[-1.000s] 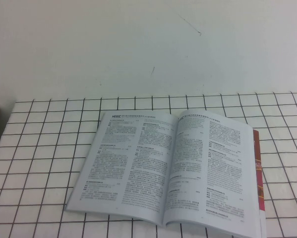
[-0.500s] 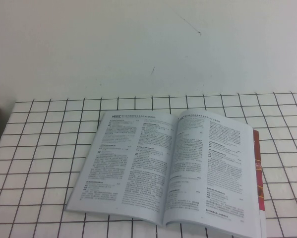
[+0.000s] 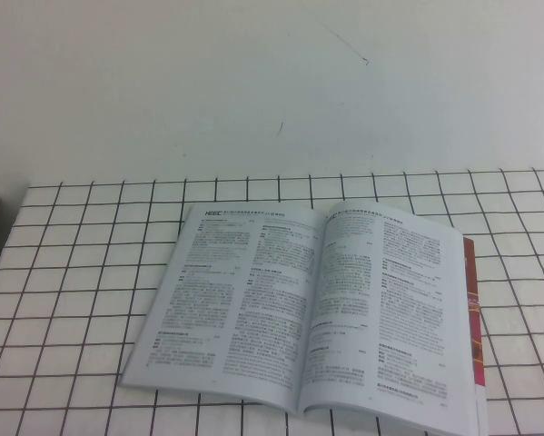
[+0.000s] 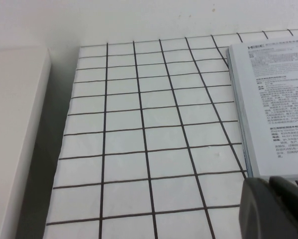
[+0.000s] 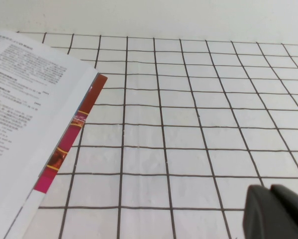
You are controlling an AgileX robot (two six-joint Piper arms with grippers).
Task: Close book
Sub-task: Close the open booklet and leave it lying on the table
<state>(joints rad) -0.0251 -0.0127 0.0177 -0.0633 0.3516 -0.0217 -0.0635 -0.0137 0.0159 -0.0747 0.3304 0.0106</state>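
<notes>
An open book (image 3: 308, 309) lies flat on the gridded table, slightly right of centre, with both pages of small print facing up. Its red cover edge (image 3: 472, 309) shows along the right side. Neither arm appears in the high view. In the left wrist view, my left gripper (image 4: 269, 181) hovers near the table's front, just by the book's (image 4: 275, 99) near left corner, fingers together and holding nothing. My right gripper (image 5: 269, 189) is also shut and empty, above bare squares well to the right of the book (image 5: 29, 99) and its red cover edge (image 5: 71, 134).
A white cloth with black grid lines (image 3: 72, 300) covers the table, and a plain white wall (image 3: 253, 82) rises behind it. A white block (image 4: 14, 124) stands off the table's left edge, across a narrow gap.
</notes>
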